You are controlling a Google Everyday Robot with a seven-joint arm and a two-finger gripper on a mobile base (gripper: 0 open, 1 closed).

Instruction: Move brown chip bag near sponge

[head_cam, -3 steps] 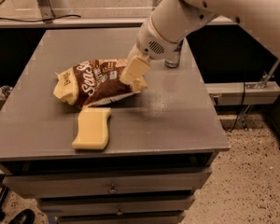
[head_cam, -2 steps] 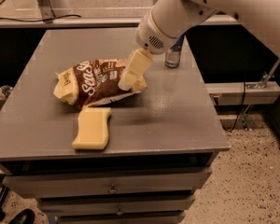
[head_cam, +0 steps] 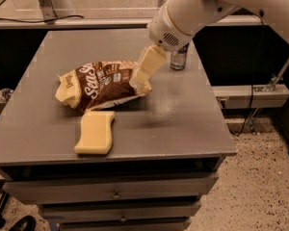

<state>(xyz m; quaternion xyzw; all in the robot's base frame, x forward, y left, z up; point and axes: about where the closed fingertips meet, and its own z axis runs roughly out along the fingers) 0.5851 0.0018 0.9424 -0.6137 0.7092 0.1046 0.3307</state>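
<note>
grey tabletop [head_cam: 192, 124] holds brown chip bag [head_cam: 98, 83] just beside sponge [head_cam: 95, 133]; gripper [head_cam: 141, 81] at bag's right end, whether closed cannot tell.

Thick white rounded arm [head_cam: 221, 4], round vent grille [head_cam: 172, 40] near its wrist, pale yellow tapered gripper [head_cam: 141, 82] low over the grey table [head_cam: 183, 124].

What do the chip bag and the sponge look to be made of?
The brown chip bag: likely thin plastic film, slightly glossy, judging by its crinkled folds. The sponge: seemingly soft foam, matte pale yellow, no shine. The pincer sits at the bag's right end.
</note>
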